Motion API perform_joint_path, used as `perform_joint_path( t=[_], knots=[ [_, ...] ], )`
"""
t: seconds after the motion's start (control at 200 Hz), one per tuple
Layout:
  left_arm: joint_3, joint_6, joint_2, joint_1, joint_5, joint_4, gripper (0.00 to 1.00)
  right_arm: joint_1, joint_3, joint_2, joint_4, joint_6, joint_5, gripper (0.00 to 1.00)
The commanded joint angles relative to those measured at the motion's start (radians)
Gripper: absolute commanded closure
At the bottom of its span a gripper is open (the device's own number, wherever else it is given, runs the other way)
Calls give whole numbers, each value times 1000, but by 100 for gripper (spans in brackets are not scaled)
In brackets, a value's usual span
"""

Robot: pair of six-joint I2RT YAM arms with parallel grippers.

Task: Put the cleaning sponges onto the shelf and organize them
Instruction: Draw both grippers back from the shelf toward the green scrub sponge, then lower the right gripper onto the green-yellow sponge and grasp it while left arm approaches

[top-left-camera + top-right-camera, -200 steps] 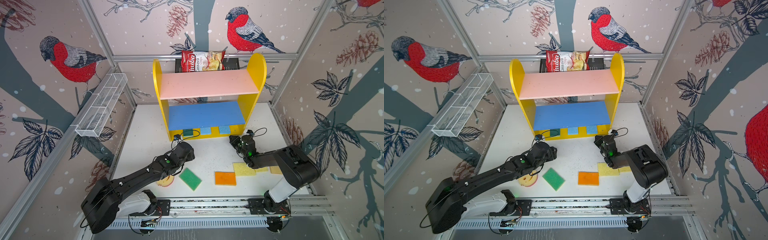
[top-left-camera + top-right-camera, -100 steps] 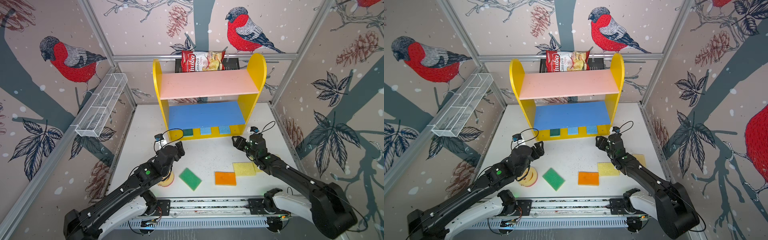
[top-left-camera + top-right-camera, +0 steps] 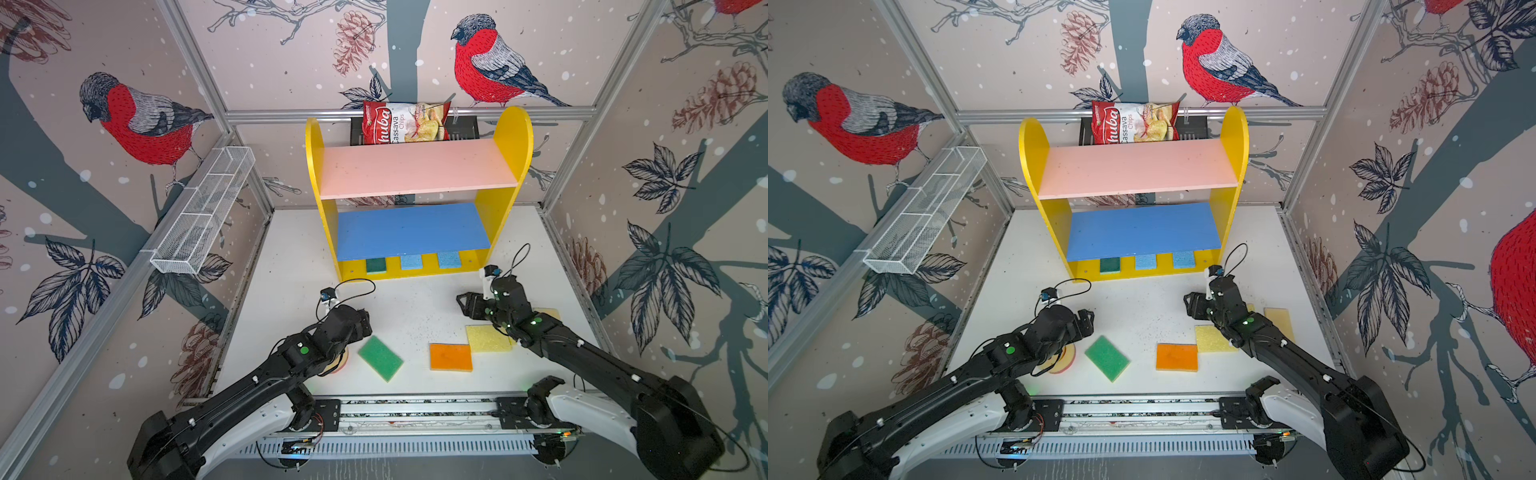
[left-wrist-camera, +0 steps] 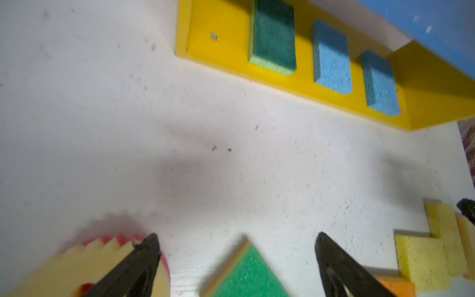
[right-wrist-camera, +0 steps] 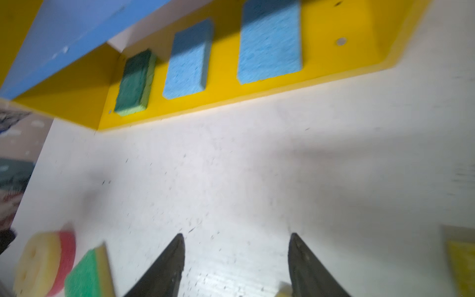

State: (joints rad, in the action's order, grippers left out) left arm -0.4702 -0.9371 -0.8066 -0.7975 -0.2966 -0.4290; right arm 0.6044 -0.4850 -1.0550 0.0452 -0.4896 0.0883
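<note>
Sponges lengthwise front-to-back on shelf

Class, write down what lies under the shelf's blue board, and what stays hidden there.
On the yellow base lie a dark green sponge and two light blue sponges. The blue board covers their rear parts and the base's back.

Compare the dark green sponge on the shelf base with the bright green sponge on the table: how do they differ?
The dark green sponge lies on the yellow base of the shelf, square to its front edge; the bright green sponge lies on the table, turned diagonally. The dark green sponge's top is deeper in colour than the bright green sponge's. Both are flat rectangular pads.
</note>
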Motion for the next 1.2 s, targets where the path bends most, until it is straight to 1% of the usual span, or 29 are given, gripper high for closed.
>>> perform_joint_path(
  t=[0.0,0.145,0.26,0.285,0.33,0.465,0.6,0.765,0.906,0.991,1.066,1.151,1.196],
  knots=[
    [-2,20,-21,-9,95,-7,7,134,-28,-20,17,90,-6,35],
    [-9,8,-8,-9,52,-21,7,331,-58,-87,1,145,-44,31],
    [-8,6,25,-8,8,-5,7,463,-102,-179,-28,162,-107,31],
    [-10,6,30,-7,2,-3,7,481,-116,-193,-31,165,-117,31],
    [-10,6,42,-8,-7,-2,7,508,-145,-260,-33,168,-123,31],
    [-6,-4,74,-6,-37,-11,6,561,-239,-410,-18,179,-143,31],
    [8,-26,128,0,-77,18,5,622,-314,-516,-24,205,-142,29],
    [20,-51,191,15,-128,40,4,640,-380,-611,7,228,-132,29],
    [32,-86,232,24,-154,27,4,637,-379,-624,-7,250,-117,37],
    [70,-106,250,30,-139,49,4,626,-367,-623,-27,250,-111,42],
    [101,-120,253,37,-106,71,4,605,-366,-630,-39,235,-93,45],
    [106,-118,243,47,-81,69,4,585,-372,-637,-52,227,-53,45],
    [102,-108,235,55,-82,61,4,582,-388,-645,-46,233,-44,42]
  ],
)
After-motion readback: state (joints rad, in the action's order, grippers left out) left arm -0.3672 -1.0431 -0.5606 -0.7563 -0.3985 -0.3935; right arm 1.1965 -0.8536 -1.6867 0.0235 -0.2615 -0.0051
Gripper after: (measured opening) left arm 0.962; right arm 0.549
